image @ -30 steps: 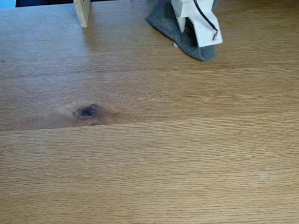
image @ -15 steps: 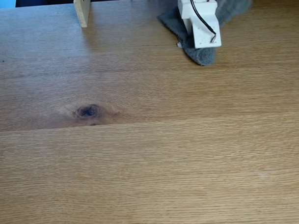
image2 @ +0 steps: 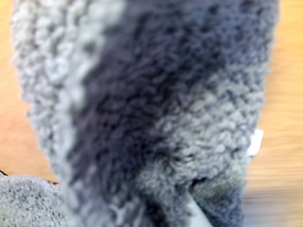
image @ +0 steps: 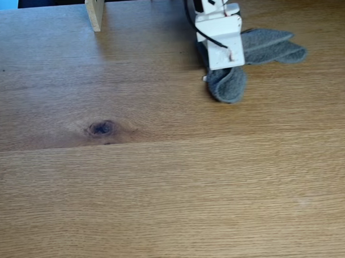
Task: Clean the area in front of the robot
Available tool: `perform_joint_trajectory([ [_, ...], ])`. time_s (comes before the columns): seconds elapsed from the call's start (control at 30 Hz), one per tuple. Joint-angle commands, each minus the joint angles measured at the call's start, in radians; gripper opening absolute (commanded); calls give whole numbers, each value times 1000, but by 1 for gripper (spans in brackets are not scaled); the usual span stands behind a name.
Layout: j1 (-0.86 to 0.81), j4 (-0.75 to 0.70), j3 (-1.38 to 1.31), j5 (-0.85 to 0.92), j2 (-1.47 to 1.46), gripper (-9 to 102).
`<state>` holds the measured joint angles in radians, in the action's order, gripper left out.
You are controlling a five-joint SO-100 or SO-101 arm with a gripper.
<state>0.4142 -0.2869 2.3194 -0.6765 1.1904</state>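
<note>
The robot (image: pixel 219 34), a white plastic arm with red and black wires, reaches down at the top middle of the fixed view. Its gripper (image: pixel 222 70) is shut on a grey terry cloth (image: pixel 266 45); the fingertips are hidden behind the arm's body and the cloth. One folded lobe of the cloth (image: pixel 227 86) lies on the wood just below the gripper, and two flaps spread out to the right. The area (image: pixel 174 191) is a broad light-brown oak tabletop. In the wrist view the cloth (image2: pixel 156 104) hangs bunched and blurred close to the lens, with a small white tag (image2: pixel 255 142) at its right edge.
A dark oval knot (image: pixel 101 128) marks the wood left of centre. A pale wooden post (image: pixel 95 13) stands at the top left, by the table's far edge. Bare wood stretches across the whole lower part of the fixed view.
The gripper has moved down the fixed view, toward the camera, pulling the cloth with it. The cloth has swung out from behind the arm and now spreads to the right.
</note>
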Motion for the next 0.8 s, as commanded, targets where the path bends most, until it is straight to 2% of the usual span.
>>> perform_joint_trajectory([
  [0.0, -49, -137, 2, 37, 72, 0],
  [0.17, 103, -425, 2, 2, 169, 0],
  [0.23, 181, -483, 2, -18, 201, 0],
  [0.33, 302, -489, 2, -46, 229, 0],
  [0.47, 433, -405, -6, -74, 230, 0],
  [0.57, 451, -249, -11, -77, 178, 0],
  [0.67, 391, -83, -14, -71, 92, 0],
  [0.77, 264, 77, -14, -28, 11, 0],
])
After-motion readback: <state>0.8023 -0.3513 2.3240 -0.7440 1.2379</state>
